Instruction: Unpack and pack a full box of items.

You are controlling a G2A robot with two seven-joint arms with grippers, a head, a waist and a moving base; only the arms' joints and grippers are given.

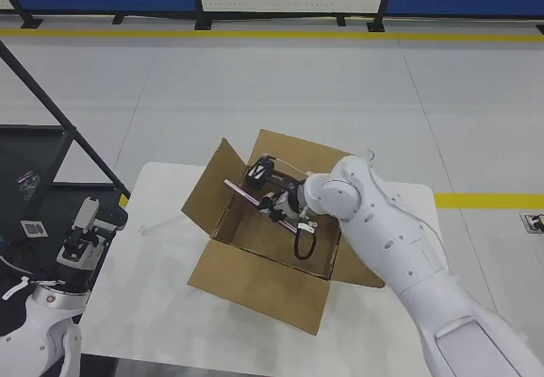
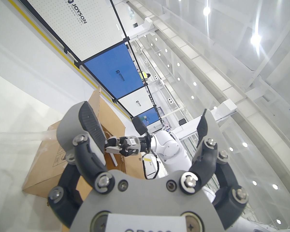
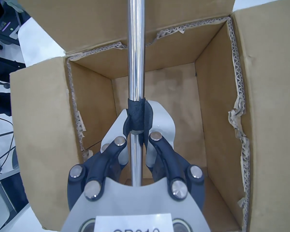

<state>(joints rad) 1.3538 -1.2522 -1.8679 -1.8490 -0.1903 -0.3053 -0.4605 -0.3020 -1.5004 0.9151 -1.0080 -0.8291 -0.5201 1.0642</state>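
While your left gripper (image 2: 146,112) hangs spread wide and empty by the 9 o'clock edge of the table (image 1: 149,311), you have the cardboard box (image 1: 257,283) standing open at mid-table, and your right gripper (image 3: 137,117) clenches a metal rod (image 3: 136,49) over the box's 12 o'clock half.

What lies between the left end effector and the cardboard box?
Top view: between left end effector and cardboard box, only white table with a thin translucent strip, perhaps tape.
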